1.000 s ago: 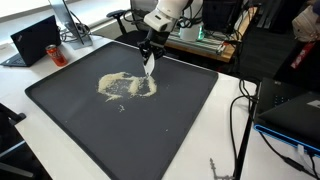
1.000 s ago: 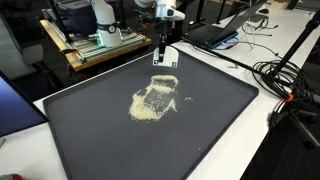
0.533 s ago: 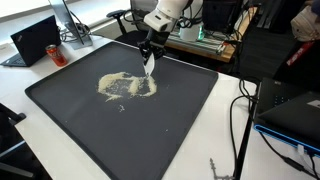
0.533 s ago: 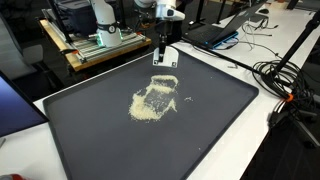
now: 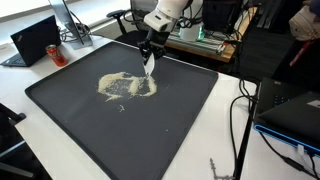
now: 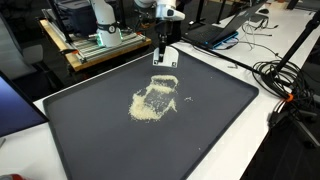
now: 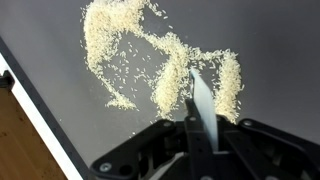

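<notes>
Jaws fully closed, pinching a thin white blade (image 7: 201,108) that hangs edge-down from them. Blade tip sits at the arm-side edge of the pale grains (image 7: 168,82), in a gap between two streaks. Cannot tell whether it touches the black mat (image 5: 185,115). In both exterior views the grains lie as a rough ring near the mat's middle, with a few strays (image 5: 122,107) just beside it.

Risks, as I judge them:
- The grip is on a narrow strip, so a sideways load could twist or slide the blade between the jaws.
- With the tip too high, it rides over grains and leaves a trail.
- Pressed too hard, it may flex and flick grains wide, toward the mat's rim.
</notes>
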